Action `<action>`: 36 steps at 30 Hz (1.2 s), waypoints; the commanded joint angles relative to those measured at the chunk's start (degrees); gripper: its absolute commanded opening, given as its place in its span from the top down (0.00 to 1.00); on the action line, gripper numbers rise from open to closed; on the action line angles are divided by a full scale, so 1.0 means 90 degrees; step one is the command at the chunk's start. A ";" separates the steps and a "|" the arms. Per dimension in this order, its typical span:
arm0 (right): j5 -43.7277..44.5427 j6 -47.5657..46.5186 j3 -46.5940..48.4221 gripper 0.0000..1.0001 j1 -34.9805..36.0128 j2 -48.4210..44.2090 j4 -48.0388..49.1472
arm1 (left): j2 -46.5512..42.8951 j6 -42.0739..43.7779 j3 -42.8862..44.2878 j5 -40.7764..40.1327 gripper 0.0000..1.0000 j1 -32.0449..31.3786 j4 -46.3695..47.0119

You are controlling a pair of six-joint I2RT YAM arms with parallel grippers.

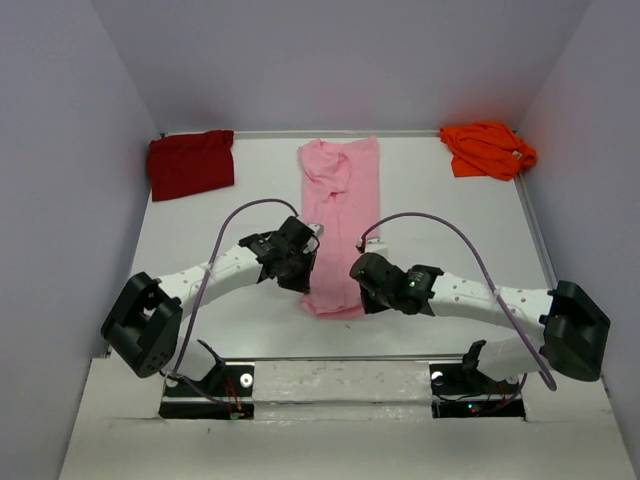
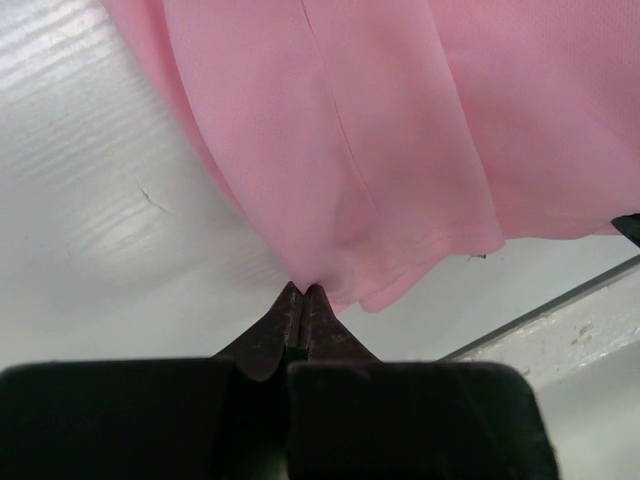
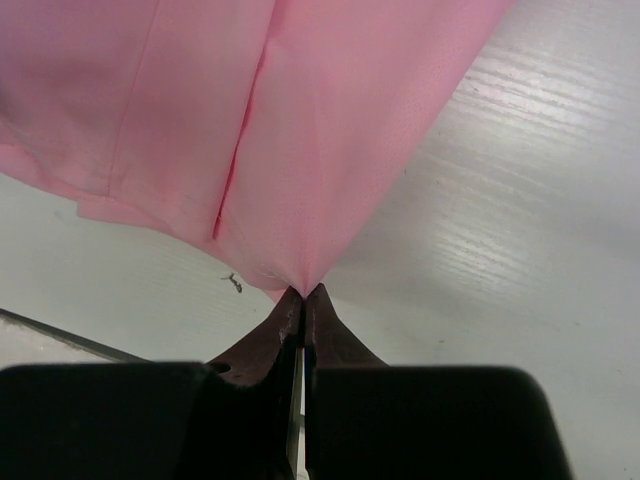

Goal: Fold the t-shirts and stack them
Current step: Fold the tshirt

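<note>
White surface (image 1: 450, 230): pink t-shirt (image 1: 338, 215) lies in the middle as a long strip, dark red t-shirt (image 1: 190, 164) in the far-left corner, orange t-shirt (image 1: 487, 148) far-right. Risk: my pinches are thin, at the strip's side edges by the near hem. A lift could catch only some layers and open the fold, or the cloth could slip out. Left tool (image 2: 302, 295) and right tool (image 3: 303, 293) are fully closed, each nipping pink fabric at its tip.

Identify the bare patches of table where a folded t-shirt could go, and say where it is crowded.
Bare table lies between the pink t-shirt and the orange t-shirt, and a narrower patch between it and the dark red t-shirt. Crowded: the near middle, where the left gripper and right gripper pinch its near corners.
</note>
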 commanded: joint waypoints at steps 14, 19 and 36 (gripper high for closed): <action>0.1093 0.0124 0.0878 1.00 0.0104 -0.0128 -0.0878 | -0.0864 0.0076 0.0431 -0.0731 1.00 0.0425 -0.0707; 0.1307 0.0046 0.1249 1.00 0.0104 0.0320 -0.0927 | -0.0825 0.0194 0.0558 -0.0731 1.00 0.0757 -0.0551; 0.1562 -0.0813 0.1962 1.00 -0.1164 0.0830 -0.0537 | 0.0307 0.0487 0.1925 -0.0828 1.00 0.1236 -0.0384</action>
